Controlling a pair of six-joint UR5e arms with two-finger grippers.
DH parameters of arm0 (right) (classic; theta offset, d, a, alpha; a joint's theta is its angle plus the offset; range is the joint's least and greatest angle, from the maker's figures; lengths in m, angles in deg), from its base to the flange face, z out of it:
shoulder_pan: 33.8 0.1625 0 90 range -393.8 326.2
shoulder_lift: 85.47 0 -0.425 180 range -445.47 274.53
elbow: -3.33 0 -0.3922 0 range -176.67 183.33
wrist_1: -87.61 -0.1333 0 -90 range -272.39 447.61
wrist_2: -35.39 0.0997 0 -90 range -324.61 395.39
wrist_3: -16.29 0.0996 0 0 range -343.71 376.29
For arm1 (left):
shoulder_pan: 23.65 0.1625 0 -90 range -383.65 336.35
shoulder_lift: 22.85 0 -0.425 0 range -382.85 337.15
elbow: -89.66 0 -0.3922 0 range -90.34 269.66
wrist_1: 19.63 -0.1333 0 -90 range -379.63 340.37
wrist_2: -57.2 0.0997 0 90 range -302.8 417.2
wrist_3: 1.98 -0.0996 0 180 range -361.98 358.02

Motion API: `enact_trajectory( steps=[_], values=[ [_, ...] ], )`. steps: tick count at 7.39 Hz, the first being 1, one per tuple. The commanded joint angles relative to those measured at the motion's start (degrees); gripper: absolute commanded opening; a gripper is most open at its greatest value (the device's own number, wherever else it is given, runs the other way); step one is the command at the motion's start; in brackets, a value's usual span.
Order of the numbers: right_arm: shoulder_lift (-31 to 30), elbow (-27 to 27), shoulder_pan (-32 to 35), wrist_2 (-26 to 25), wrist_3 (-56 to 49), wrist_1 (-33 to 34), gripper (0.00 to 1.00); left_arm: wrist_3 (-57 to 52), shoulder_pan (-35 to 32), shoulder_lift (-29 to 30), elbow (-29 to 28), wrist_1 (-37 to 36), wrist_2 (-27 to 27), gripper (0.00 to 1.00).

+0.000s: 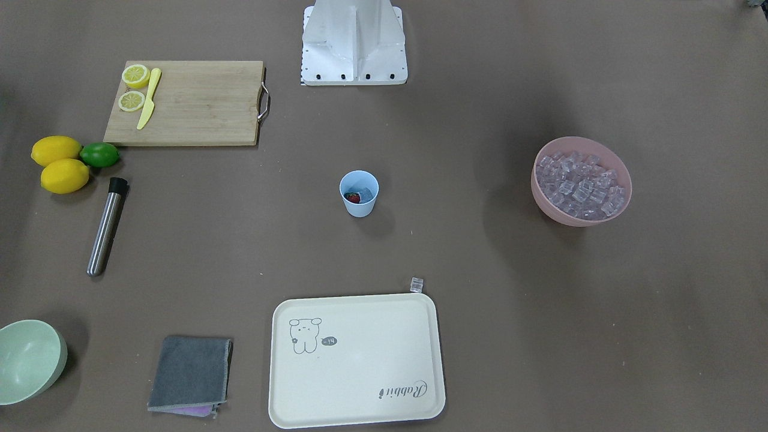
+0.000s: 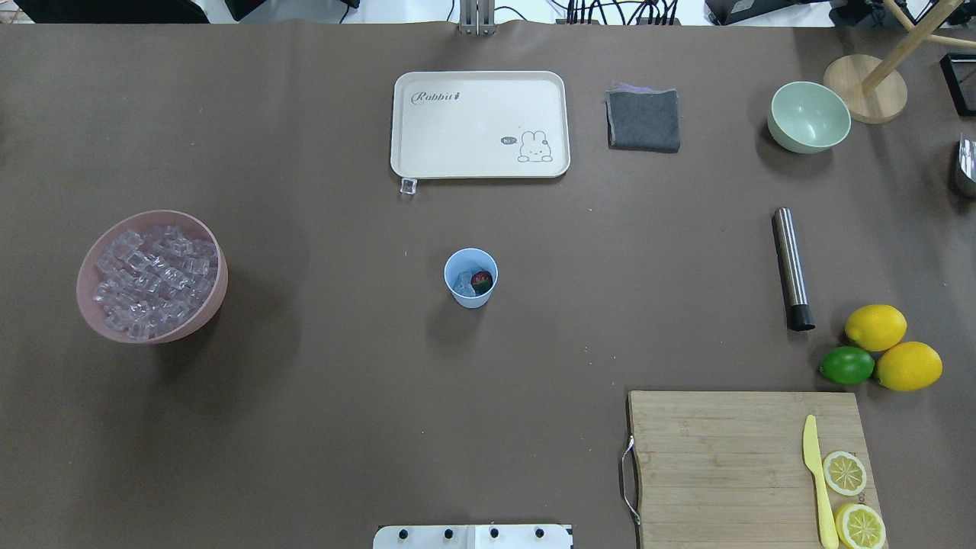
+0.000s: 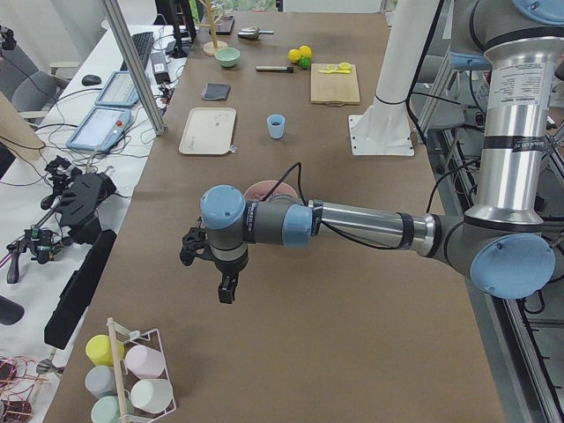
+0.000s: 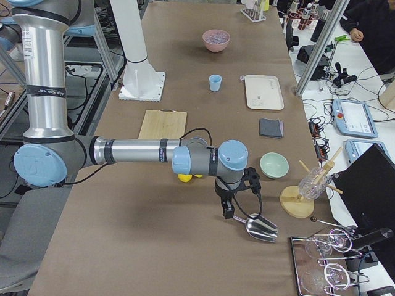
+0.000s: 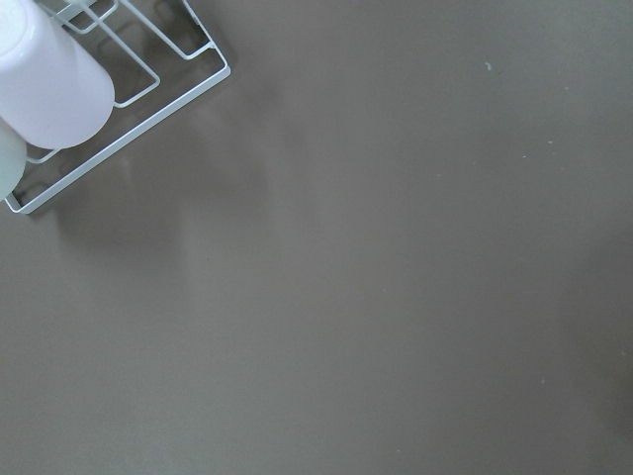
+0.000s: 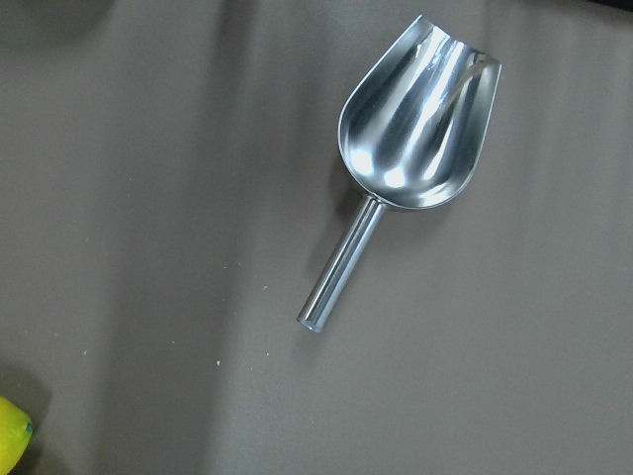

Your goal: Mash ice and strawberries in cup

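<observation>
Jaws first: we are seeing the left gripper (image 3: 226, 289) and the right gripper (image 4: 227, 209) only from the table's ends, so we cannot tell how wide either pair is standing, though neither appears to be carrying anything. The cup (image 2: 471, 278) is standing upright at the table's middle, holding the strawberry (image 2: 481, 281) beside some ice (image 2: 462, 284). We are judging that loading is done and mashing is waiting; the next move is calling for the steel muddler (image 2: 791, 268), lying near the table's right edge, gripped and brought upright over the cup.

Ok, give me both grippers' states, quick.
Left gripper: cannot tell, seen only from the side.
Right gripper: cannot tell; the metal scoop lies beneath it, ungripped.
</observation>
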Motion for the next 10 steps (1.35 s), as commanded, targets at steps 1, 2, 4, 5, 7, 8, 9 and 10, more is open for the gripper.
enact_trajectory(
  steps=[1, 2, 4, 5, 7, 8, 9, 10],
  values=[
    [-1.98, -1.79, -0.84, -0.10, 0.08, 0.05, 1.00, -0.24, -4.01, -2.15, -1.20, 0.18, -2.02, 0.97],
    [-2.17, -2.16, -1.02, -0.10, 0.08, 0.13, 1.00, -0.07, -4.54, -3.29, 0.00, 0.09, -2.99, 0.97],
    [-2.18, -2.16, -1.20, -0.62, 0.08, 0.05, 1.00, 0.28, -4.46, -4.00, 1.59, 0.09, -3.00, 0.97],
    [-2.18, -2.25, -1.20, -0.54, 0.08, 0.05, 1.00, 0.11, -4.46, -3.92, 1.85, 0.09, -2.92, 0.97],
    [-2.18, -2.25, -1.20, -0.54, 0.08, 0.05, 1.00, 0.02, -4.46, -3.92, 2.21, 0.18, -2.91, 0.97],
    [-2.18, -2.25, -1.20, -0.54, -0.01, -0.04, 1.00, 0.02, -4.46, -3.92, 2.12, 0.18, -2.74, 0.97],
    [-2.18, -2.25, -1.20, -0.54, 0.08, -0.04, 1.00, 0.02, -4.46, -3.92, 2.21, 0.18, -2.74, 0.97],
    [-2.18, -2.25, -1.20, -0.54, 0.08, -0.04, 1.00, 0.02, -4.46, -3.83, 2.21, 0.18, -2.65, 0.97]
  ],
)
